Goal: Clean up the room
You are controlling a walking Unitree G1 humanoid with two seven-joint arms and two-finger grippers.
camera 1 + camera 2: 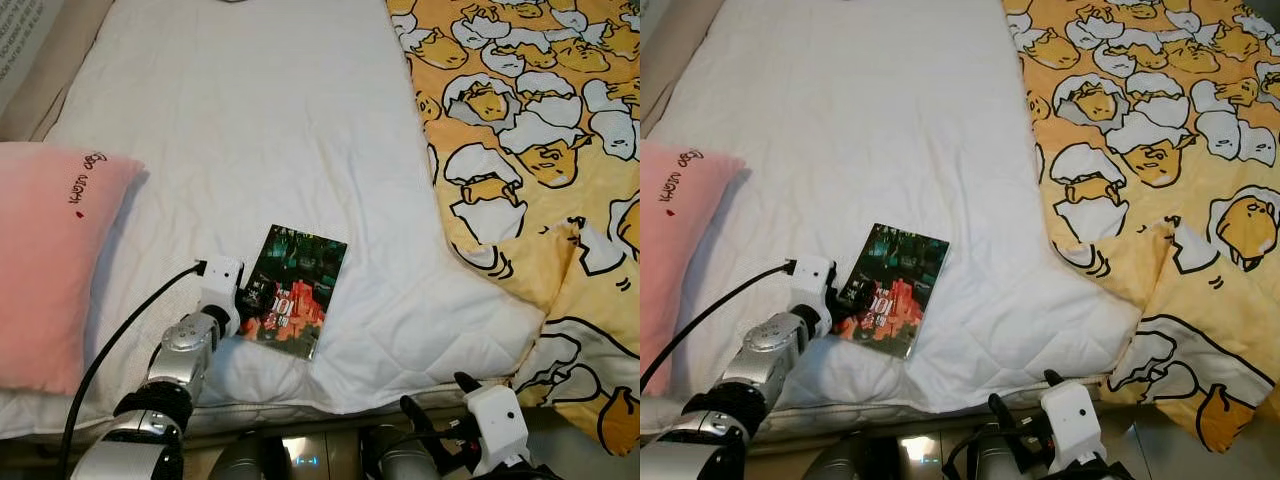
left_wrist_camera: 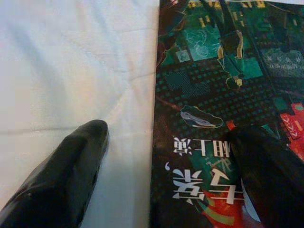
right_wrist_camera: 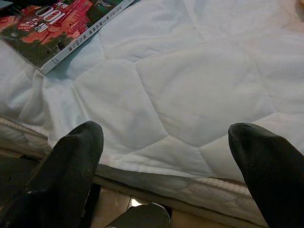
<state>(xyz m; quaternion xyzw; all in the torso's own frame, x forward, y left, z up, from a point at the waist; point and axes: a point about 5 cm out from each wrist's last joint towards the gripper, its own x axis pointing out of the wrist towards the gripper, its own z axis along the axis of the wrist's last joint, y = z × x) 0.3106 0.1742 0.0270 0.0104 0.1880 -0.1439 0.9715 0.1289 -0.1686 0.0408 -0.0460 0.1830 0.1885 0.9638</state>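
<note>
The dark paperback book with the green and red cover (image 1: 295,290) is seen lying flat on the white quilted bed (image 1: 250,120), in the lower centre of the left eye frame, close to the mattress's near edge. Its long axis is tilted, running from the lower left corner up towards the upper right. The left gripper (image 2: 166,175) is brought right up to the book's left edge: in the left wrist view the jaws are spread wide, one black finger (image 2: 71,166) resting on the white quilt just beside the book, the other over the cover near the white characters. The book's left edge is thus straddled by the released jaws, and nothing is gripped yet. A closing squeeze here is judged likely to meet only a flat cover, so the edge would probably have to be lifted or the book slid towards the mattress edge first.

The right gripper (image 3: 166,175) is held low at the foot of the bed, lower right of the frame, jaws likewise spread and empty, the book seen well off at the upper left of the right wrist view. The left arm is plainly the nearer one.

A pink pillow (image 1: 50,270) lies at the left, a yellow cartoon-print blanket (image 1: 540,130) at the right. No container is seen.
</note>
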